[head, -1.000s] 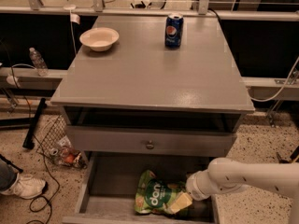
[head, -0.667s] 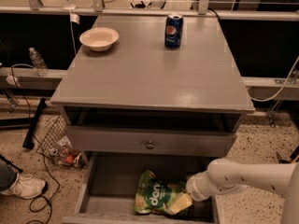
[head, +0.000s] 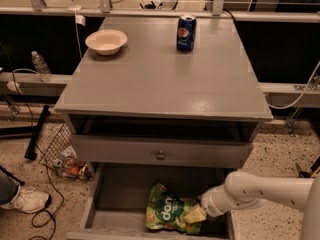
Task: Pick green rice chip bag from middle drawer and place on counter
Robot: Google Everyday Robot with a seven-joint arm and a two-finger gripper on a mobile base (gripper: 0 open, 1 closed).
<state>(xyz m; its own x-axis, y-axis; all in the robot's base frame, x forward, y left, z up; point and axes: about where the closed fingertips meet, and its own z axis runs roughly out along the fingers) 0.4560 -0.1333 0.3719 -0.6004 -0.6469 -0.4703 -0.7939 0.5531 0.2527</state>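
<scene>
The green rice chip bag lies flat on the floor of the pulled-out middle drawer, right of its centre, with the white "dang" logo facing up. My gripper reaches in from the right on a white arm and sits at the bag's right edge, touching it. The bag rests on the drawer floor. The counter is the grey top above, and the gripper is well below it.
A white bowl stands at the counter's back left and a blue Pepsi can at the back centre. A closed drawer front with a round knob overhangs the open drawer. Cables, a wire basket and a shoe lie on the floor to the left.
</scene>
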